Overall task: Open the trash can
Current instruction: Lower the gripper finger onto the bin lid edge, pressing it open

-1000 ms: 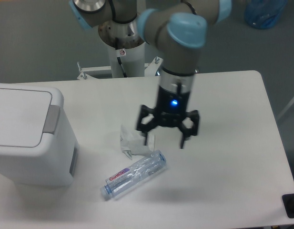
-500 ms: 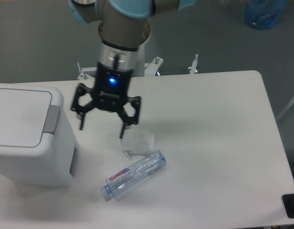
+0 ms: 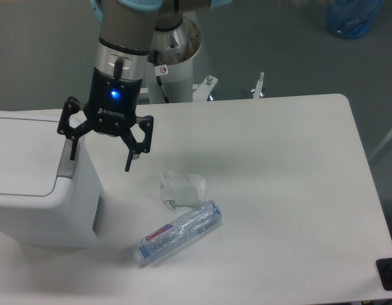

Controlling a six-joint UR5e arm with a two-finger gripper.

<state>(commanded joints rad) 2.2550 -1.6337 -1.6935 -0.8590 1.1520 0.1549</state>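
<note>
The trash can [image 3: 37,190] is a large white boxy bin at the left edge of the table, its flat lid shut. Its grey push-button [image 3: 67,166] sits on the right edge of the lid, partly hidden behind my right finger. My gripper [image 3: 100,164] is open and empty, hanging above the bin's right side. Its right fingertip [image 3: 72,154] is over the button, its left fingertip [image 3: 128,167] is over the table beside the bin. I cannot tell whether the right finger touches the button.
A crumpled clear wrapper [image 3: 180,189] and a clear plastic bottle [image 3: 178,233] lie on the white table [image 3: 291,190] right of the bin. The arm's base post [image 3: 176,57] stands behind the table. A blue bag [image 3: 354,16] lies on the floor at the far right.
The gripper has moved left from above the wrapper to above the bin's right edge, staying open. The bin, wrapper and bottle have not moved.
</note>
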